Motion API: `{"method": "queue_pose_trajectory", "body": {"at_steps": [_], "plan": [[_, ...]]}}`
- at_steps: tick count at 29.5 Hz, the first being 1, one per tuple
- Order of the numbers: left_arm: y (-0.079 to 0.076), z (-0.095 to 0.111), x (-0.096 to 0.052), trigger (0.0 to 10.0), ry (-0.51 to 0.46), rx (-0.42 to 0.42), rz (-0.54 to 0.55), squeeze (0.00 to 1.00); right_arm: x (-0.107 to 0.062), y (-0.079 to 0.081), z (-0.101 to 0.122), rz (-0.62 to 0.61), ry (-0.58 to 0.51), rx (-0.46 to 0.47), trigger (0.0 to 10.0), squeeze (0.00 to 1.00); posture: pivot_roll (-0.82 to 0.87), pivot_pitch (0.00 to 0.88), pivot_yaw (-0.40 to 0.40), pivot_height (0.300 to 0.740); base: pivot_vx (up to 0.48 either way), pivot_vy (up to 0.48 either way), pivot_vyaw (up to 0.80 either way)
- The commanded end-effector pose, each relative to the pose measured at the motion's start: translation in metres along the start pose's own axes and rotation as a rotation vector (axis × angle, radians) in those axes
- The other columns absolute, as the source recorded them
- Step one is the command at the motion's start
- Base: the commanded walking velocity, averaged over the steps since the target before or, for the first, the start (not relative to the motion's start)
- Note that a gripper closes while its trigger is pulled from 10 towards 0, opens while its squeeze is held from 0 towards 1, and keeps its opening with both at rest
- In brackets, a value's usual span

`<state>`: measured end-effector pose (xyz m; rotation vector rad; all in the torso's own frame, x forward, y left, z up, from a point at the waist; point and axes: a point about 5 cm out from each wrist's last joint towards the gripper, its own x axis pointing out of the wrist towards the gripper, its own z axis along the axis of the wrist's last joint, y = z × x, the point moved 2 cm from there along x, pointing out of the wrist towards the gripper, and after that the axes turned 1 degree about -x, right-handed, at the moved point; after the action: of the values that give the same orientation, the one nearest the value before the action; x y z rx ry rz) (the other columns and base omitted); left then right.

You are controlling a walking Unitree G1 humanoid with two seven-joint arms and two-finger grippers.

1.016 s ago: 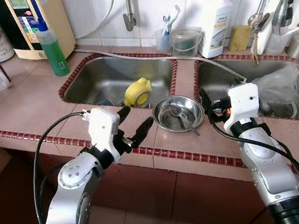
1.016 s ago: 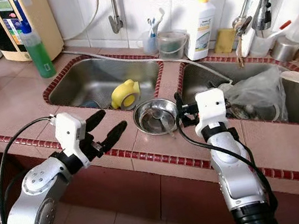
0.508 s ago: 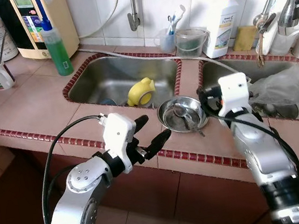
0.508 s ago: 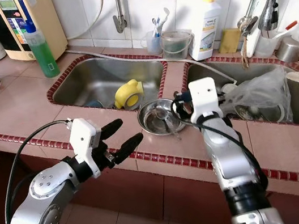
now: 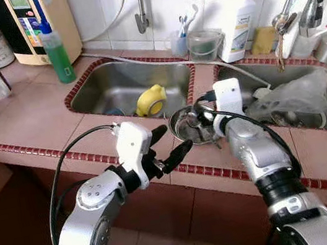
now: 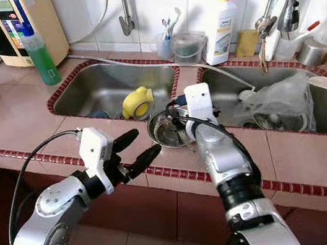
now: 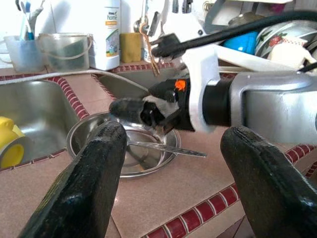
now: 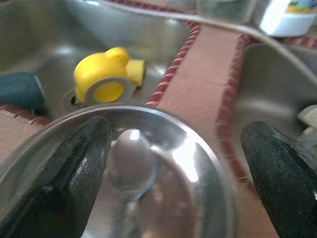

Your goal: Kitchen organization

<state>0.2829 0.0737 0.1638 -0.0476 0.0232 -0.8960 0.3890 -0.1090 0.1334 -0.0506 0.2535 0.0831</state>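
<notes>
Left eye view: the right gripper (image 5: pixel 203 116) hangs over the far rim of the steel bowl (image 5: pixel 185 132), which sits on the tiled ledge between the two sinks with a spoon (image 5: pixel 201 130) lying in it. Its fingertips are masked by its own white housing here. The left gripper (image 5: pixel 170 143) hovers spread and empty just short of the bowl's near side.

Right eye view: same layout — the yellow cup (image 6: pixel 136 102) lies in the left sink, beyond and to the left of the right gripper.

Left wrist view: the right gripper's black fingers reach in above the bowl, just over the spoon's handle, which pokes out past the rim. Contact with the spoon cannot be told.

Right wrist view: the fingers (image 8: pixel 64 163) stand wide apart, holding nothing, with the spoon's bowl between them and below. The picture is blurred, so the height above the metal is hard to judge.

The step appears to be taking the spoon. Done well, it means lowering straight, centring the handle between the fingers, and closing gently — a thin handle on slick steel may skid or rock the bowl.
</notes>
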Motion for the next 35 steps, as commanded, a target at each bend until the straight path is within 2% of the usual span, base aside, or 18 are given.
{"method": "queue_pose_trajectory", "body": {"at_steps": [1,9,10,15,22,35], "plan": [[-0.001,0.006,-0.001,10.0,-0.014,0.005,0.004,0.0,0.003,0.007,0.005,0.017,0.007,-0.009,10.0,0.0,0.11,0.0,-0.064,0.74,0.0,0.0,0.0],[-0.002,0.006,-0.002,10.0,-0.017,-0.002,0.007,0.0,0.001,0.028,-0.001,0.079,0.022,-0.024,10.0,0.0,0.12,0.0,-0.071,0.74,0.0,0.0,0.0],[-0.002,0.006,-0.002,10.0,-0.017,-0.002,0.009,0.0,0.0,0.033,-0.004,0.094,0.031,-0.014,10.0,0.0,0.12,0.0,-0.073,0.74,0.0,0.0,0.0],[-0.001,0.007,-0.002,10.0,-0.019,-0.002,0.013,0.0,-0.002,0.037,-0.009,0.104,0.057,0.034,10.0,0.0,0.11,0.0,-0.075,0.74,0.0,0.0,0.0],[0.0,0.007,-0.002,10.0,-0.021,-0.005,0.016,0.0,-0.007,0.038,-0.013,0.087,0.08,0.079,10.0,0.0,0.11,0.0,-0.074,0.74,0.0,0.0,0.0],[0.0,0.007,-0.001,10.0,-0.02,-0.008,0.014,0.0,-0.017,0.02,-0.004,0.008,0.012,0.139,10.0,0.0,0.1,0.0,-0.07,0.74,0.0,0.0,0.0]]}}
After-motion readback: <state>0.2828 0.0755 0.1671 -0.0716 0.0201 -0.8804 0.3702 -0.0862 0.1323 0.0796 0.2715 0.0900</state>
